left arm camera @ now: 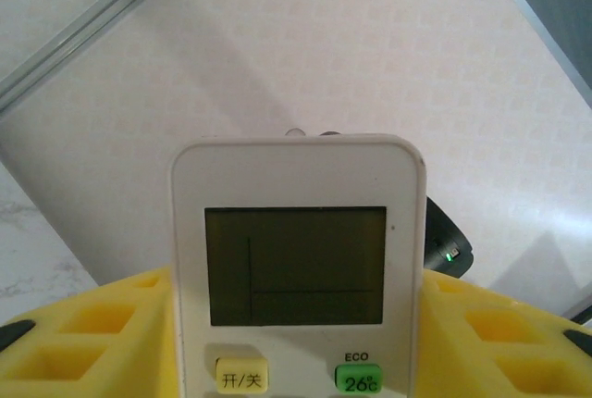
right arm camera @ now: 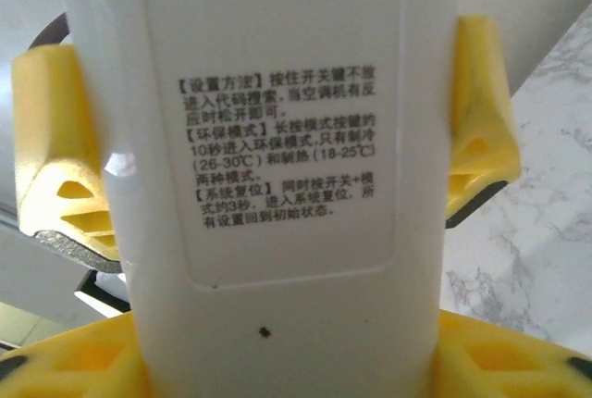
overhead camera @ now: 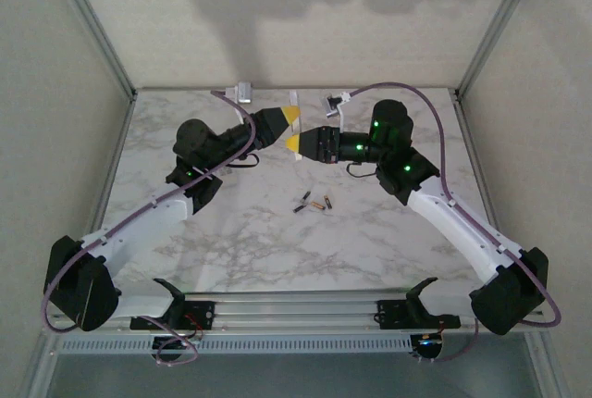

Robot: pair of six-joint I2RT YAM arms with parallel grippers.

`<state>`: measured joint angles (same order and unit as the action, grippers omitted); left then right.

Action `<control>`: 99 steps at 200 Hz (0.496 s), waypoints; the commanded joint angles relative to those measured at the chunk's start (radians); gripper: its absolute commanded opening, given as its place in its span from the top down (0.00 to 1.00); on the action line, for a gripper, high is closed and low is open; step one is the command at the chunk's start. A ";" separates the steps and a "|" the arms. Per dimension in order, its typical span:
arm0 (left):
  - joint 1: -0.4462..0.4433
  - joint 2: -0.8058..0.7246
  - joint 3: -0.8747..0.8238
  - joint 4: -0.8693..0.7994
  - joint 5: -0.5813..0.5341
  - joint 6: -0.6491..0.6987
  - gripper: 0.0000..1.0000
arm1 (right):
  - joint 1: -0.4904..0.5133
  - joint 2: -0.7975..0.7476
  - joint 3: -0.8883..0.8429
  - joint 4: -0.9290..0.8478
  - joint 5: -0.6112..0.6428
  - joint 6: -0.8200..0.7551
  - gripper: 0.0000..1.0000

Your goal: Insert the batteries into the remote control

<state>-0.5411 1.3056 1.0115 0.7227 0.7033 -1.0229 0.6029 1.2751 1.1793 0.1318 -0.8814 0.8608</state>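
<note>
The left pincer (overhead camera: 290, 118) is clamping the white remote (left arm camera: 296, 268) by its long edges above the marble worktop (overhead camera: 231, 250). The right pincer (overhead camera: 296, 144), half-narrowed, is gripping the same remote. Four batteries (overhead camera: 313, 204) are lying loose mid-worktop, well apart from both.

Left wrist: remote (left arm camera: 296, 268) cut off at bottom edge just under first button row; it hides the inner pad faces of my left end effector (left arm camera: 296, 352). Right wrist: remote's back runs off top and bottom edges. Top view: remote edge-on, just a sliver; batteries (overhead camera: 313, 204) too small to tell polarity.
</note>
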 commanded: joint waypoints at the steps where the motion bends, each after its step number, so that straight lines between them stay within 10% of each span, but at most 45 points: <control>1: -0.002 -0.005 0.019 0.084 0.018 -0.011 0.63 | 0.011 -0.016 0.016 0.008 0.006 -0.012 0.53; 15: -0.002 -0.011 0.022 0.051 0.001 0.014 0.59 | 0.012 -0.030 0.015 -0.029 0.030 -0.041 0.56; 48: -0.003 -0.078 0.077 -0.310 -0.191 0.195 0.03 | 0.012 -0.086 0.034 -0.367 0.319 -0.384 0.57; 74: -0.003 -0.104 0.157 -0.671 -0.368 0.257 0.01 | 0.039 -0.079 0.052 -0.605 0.792 -0.679 0.62; 99: -0.009 -0.086 0.160 -0.735 -0.292 0.228 0.08 | 0.077 -0.040 0.089 -0.692 0.959 -0.799 0.61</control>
<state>-0.5430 1.2259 1.1477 0.1905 0.4305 -0.8280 0.6384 1.2083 1.2095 -0.3706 -0.2619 0.3222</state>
